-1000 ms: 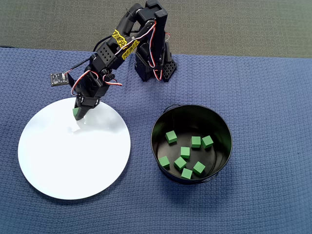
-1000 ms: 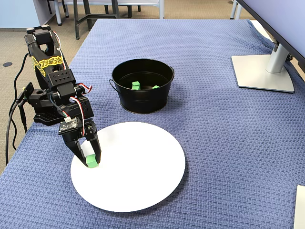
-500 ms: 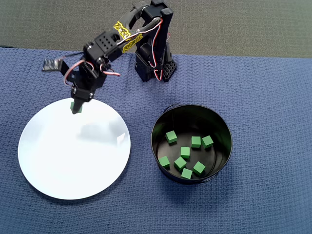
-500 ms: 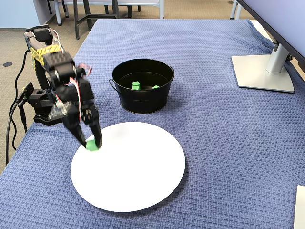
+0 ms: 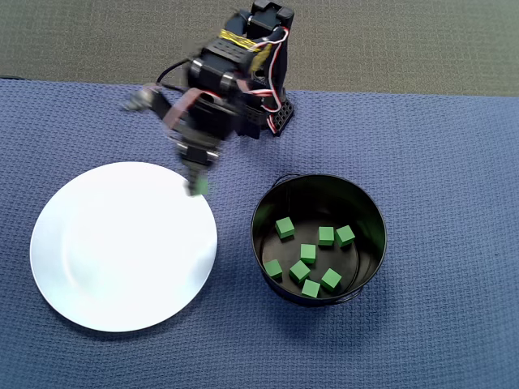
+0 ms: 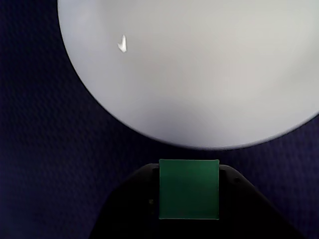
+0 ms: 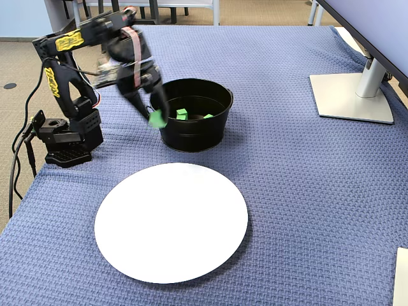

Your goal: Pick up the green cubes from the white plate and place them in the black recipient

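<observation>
1. Nearest to me, the white plate [image 7: 171, 221] lies flat on the blue cloth [image 7: 306, 191] toward its front-left corner, and its whole face is bare: no cube is left on it in any view.

2. Just past the plate's far edge, the gripper [image 7: 155, 118] hangs in the air with its jaws clamped on one green cube [image 7: 155, 119]. The wrist view shows that cube [image 6: 189, 189] squarely pinched between the two dark fingers, with the plate's rim [image 6: 199, 74] below and beyond it. From overhead the carried cube [image 5: 198, 186] sits right over the plate's edge nearest the tin.

3. Farther back stands the black recipient [image 7: 191, 132], near the middle of the cloth, well apart from the plate. Eight green cubes [image 5: 308, 258] lie scattered on its floor in the overhead view.

4. Behind and to the left in the fixed view, the arm's base [image 7: 67, 137] sits at the cloth's left edge.

5. I judge this to be the carry step, likely for the last cube from the plate. The next move calls for bringing the gripper across above the tin's rim, clearing the near wall and wire handle, then opening over the interior.
</observation>
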`<control>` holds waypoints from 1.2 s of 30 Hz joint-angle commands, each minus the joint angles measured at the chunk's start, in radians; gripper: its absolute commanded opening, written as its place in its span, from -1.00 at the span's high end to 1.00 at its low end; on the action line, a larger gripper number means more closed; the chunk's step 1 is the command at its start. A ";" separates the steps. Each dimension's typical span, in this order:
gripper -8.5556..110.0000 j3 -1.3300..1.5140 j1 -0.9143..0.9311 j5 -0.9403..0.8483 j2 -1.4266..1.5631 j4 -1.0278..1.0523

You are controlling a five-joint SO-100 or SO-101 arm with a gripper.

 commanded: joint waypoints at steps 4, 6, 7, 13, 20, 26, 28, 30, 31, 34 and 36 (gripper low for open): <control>0.86 0.003 -0.414 0.233 -0.026 -0.005; 0.86 -0.012 -0.486 0.279 -0.071 -0.017; 0.86 -0.028 -0.515 0.299 -0.100 -0.018; 0.86 -0.023 -0.620 0.348 -0.202 -0.083; 0.29 0.048 -0.609 0.270 -0.161 -0.130; 0.31 0.057 -0.597 0.239 -0.138 -0.137; 0.31 0.058 -0.586 0.222 -0.114 -0.123; 0.31 0.064 -0.555 0.201 -0.072 -0.100; 0.31 0.077 -0.537 0.187 -0.048 -0.095; 0.31 0.143 -0.482 0.140 0.035 -0.089; 0.31 0.209 -0.446 0.107 0.109 -0.092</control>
